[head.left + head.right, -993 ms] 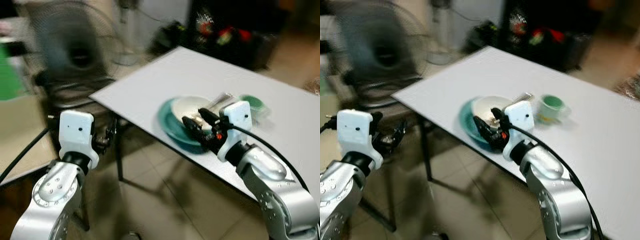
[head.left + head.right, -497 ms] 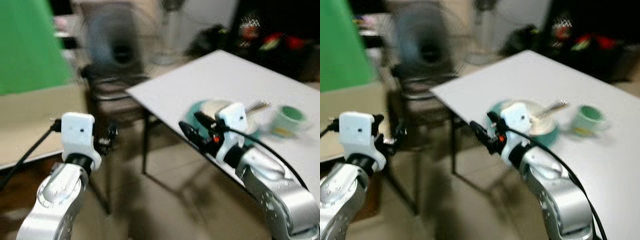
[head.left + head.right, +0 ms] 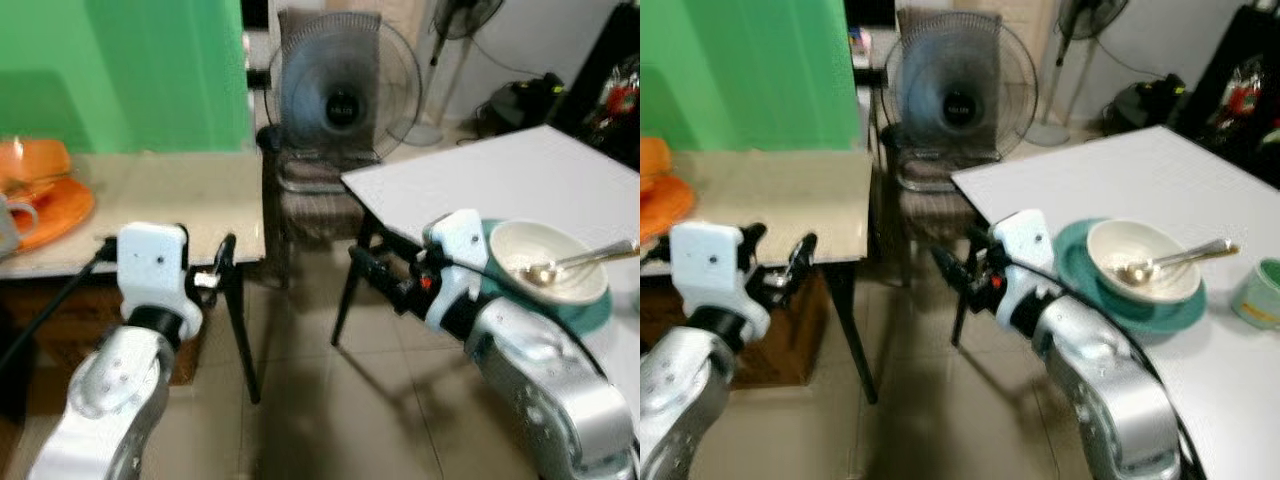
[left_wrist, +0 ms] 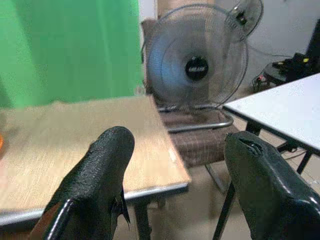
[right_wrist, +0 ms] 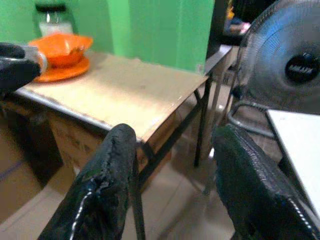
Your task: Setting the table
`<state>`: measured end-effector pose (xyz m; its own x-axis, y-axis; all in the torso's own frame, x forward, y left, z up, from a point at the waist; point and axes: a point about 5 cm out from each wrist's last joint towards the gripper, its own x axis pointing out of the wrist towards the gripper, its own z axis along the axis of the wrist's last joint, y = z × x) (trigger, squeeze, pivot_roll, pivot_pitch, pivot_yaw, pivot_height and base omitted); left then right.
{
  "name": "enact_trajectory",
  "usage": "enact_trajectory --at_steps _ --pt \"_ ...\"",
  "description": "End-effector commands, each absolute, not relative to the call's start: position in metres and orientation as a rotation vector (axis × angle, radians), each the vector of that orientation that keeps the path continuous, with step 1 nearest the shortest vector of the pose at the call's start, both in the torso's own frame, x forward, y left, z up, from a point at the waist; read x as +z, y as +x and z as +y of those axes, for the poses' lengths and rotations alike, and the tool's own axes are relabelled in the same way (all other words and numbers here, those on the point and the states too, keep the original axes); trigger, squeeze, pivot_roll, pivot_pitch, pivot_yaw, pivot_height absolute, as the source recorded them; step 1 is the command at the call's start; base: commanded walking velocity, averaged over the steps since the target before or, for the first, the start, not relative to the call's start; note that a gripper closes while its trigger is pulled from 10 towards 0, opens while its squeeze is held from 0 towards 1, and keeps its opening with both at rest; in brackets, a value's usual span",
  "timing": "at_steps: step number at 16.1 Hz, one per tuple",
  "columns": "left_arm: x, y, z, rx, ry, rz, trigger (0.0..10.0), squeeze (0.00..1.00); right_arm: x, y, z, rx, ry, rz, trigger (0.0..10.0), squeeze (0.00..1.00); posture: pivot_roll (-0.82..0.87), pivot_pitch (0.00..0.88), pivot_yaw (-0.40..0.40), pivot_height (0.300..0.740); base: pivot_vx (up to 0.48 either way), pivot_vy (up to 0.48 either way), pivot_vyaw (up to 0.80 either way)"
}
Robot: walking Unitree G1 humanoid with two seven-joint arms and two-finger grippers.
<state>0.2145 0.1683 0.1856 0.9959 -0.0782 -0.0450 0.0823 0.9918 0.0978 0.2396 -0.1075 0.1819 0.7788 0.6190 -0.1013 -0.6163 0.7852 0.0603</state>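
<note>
Right wrist view: right gripper (image 5: 170, 185) spread, left gripper (image 4: 175, 185) too (fan (image 5: 299, 67) badge readable).

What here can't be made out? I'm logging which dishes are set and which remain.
- Green cup: cut off by the right eye view's right edge; contents unseen.
- Orange dishes: cut by the left eye view's left edge; the count is unclear.
- Jar behind them in the right wrist view: blurred, contents unreadable.
- White bowl holding the spoon: any food is too small to tell.
</note>
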Motion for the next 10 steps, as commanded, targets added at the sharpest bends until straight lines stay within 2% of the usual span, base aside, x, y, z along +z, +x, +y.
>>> enact_trajectory --at_steps 1,5,8,10 --pt "0.186 0.215 0.167 -0.090 0.101 0.034 10.0 0.00 0.184 0.241 -0.111 0.657 0.024 0.108 10.0 0.00 -0.07 0.000 -0.076 0.740 0.322 0.000 0.00" --pt "0.186 0.214 0.168 -0.078 0.098 0.036 10.0 0.00 0.184 0.241 -0.110 0.707 -0.037 0.104 10.0 0.00 -0.07 0.000 -0.082 0.740 0.327 0.000 0.00" --pt "0.186 0.214 0.169 -0.081 0.107 0.039 10.0 0.00 0.183 0.239 -0.106 0.735 -0.041 0.105 10.0 0.00 -0.06 0.000 -0.074 0.740 0.339 0.000 0.80" --pt "0.186 0.216 0.170 -0.107 0.125 0.044 10.0 0.00 0.179 0.240 -0.101 0.730 0.023 0.084 10.0 0.00 -0.03 0.000 -0.056 0.740 0.337 0.000 0.00"
